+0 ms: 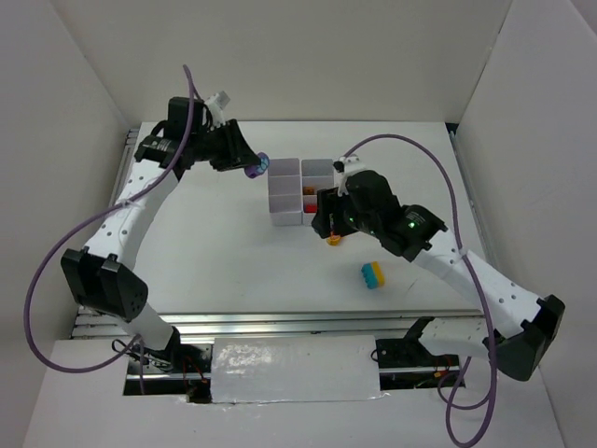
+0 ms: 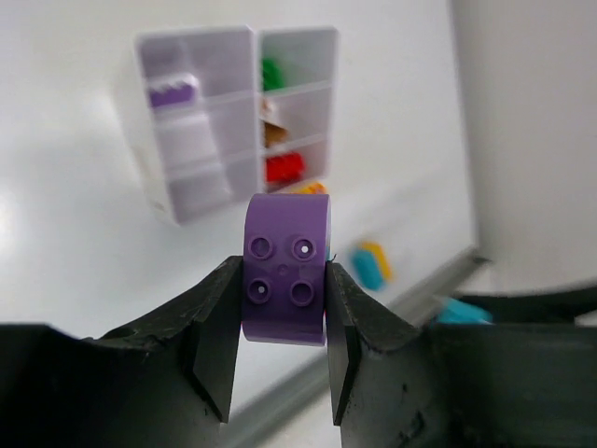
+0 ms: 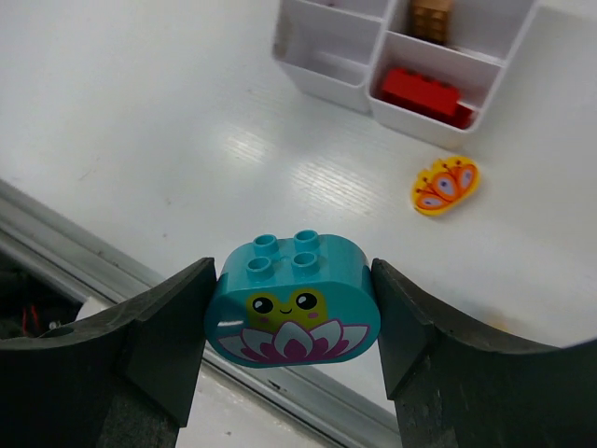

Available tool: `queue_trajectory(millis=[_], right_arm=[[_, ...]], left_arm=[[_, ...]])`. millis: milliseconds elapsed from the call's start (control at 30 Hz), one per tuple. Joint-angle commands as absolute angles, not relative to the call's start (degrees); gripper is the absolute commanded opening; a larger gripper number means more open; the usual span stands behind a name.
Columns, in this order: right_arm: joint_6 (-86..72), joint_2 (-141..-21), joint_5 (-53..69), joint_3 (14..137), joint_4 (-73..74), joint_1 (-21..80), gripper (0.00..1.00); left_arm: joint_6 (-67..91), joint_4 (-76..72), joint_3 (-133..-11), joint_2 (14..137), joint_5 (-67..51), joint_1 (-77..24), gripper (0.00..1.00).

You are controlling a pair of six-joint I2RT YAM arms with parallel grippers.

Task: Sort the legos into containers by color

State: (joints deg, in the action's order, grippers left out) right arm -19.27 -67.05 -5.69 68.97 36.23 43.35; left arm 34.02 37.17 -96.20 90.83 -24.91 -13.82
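Two bricks are up off the table (image 1: 205, 261), both pincers clenched: your left gripper (image 2: 284, 322) grasps a purple brick (image 2: 284, 271) just left of the containers (image 1: 286, 220), your right gripper (image 3: 294, 327) a teal frog brick (image 3: 294, 313) by their near right corner. One red brick (image 3: 424, 93) lies in a near compartment, while an orange butterfly piece (image 3: 446, 185) and a blue-and-yellow brick (image 1: 373, 275) sit on the table.
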Motion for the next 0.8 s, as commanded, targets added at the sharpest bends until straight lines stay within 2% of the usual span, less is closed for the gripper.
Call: queue_trajectory(millis=[0, 133, 367, 600, 767], right_arm=[[-23.3, -61.4, -10.2, 68.8, 39.5, 42.8, 0.0], [-23.6, -57.5, -8.8, 68.9, 41.7, 42.5, 0.01], [-23.4, -53.4, -7.4, 69.1, 46.6, 42.4, 0.01], [-22.9, -49.2, -8.7, 67.9, 48.0, 41.8, 0.01], [-22.7, -49.0, -8.0, 67.1, 47.8, 41.4, 0.01]], left_arm=[[21.5, 31.1, -101.2, 94.8, -10.5, -18.1, 0.0], [3.4, 22.9, -99.1, 95.8, -1.3, -22.1, 0.0], [-10.9, -5.8, -83.8, 92.1, -4.2, -22.2, 0.0], [-26.0, -4.4, -87.6, 99.4, -16.6, -22.8, 0.0], [-33.8, -10.1, -82.6, 99.2, -25.2, -23.1, 0.0]])
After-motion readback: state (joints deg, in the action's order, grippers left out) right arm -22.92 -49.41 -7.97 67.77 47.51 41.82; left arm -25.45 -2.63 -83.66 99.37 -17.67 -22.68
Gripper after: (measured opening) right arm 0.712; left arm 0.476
